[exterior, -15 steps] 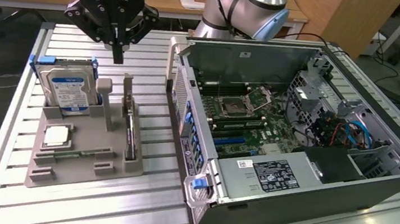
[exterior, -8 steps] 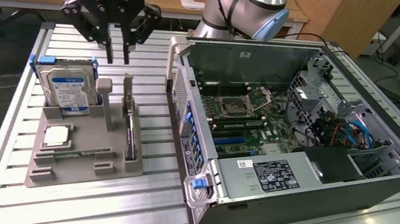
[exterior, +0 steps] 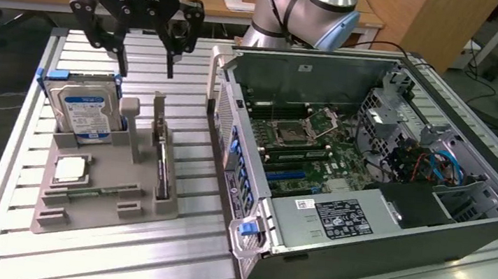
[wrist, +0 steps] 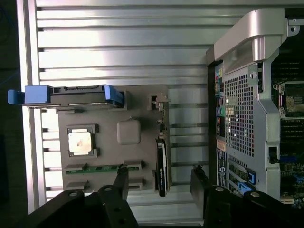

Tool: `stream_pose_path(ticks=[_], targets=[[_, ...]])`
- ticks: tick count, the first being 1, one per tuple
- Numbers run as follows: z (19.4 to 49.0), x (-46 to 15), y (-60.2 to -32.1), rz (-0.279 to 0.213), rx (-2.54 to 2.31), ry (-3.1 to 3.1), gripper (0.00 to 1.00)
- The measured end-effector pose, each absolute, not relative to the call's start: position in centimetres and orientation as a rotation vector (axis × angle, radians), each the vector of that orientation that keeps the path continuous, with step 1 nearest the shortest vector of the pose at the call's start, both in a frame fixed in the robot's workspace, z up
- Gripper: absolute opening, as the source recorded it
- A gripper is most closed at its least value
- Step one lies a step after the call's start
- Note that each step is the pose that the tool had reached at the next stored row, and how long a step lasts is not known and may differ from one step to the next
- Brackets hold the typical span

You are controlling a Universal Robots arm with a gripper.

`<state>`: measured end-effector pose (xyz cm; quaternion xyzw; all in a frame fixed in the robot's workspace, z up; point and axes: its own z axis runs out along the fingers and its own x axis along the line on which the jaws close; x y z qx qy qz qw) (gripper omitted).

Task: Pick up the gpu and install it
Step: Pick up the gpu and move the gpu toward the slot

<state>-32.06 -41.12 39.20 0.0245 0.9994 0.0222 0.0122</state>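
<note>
Grey tray [exterior: 92, 195] on the slatted table [exterior: 122, 266] holds the gpu [exterior: 164, 165], which stands on edge in the slot nearest the open computer case [exterior: 369, 160]. The exterior view shows my pincer [exterior: 147, 71] spread wide and empty, hanging above the tray beside the upright hard drive [exterior: 88, 111]. From my wrist I look straight down and the gpu's dark edge lines up between my fingers [wrist: 121, 178], with the silver chip [wrist: 80, 141] off to one side.

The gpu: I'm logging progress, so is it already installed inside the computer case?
No, the gpu stands edge-on in a slot of the grey holder tray, outside the open computer case.
</note>
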Motion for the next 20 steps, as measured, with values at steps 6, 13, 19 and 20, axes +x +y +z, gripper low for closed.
stream_pose_path(ticks=[6,13,19,20], targets=[[38.7,-32.1,-41.1,0.07,-0.015,3.119,0.71],[37.5,-32.1,-41.3,0.071,-0.04,3.12,0.71],[36.4,-32.0,-41.6,0.071,-0.033,3.119,0.71],[36.3,-32.0,-41.7,0.071,-0.033,3.12,0.71]])
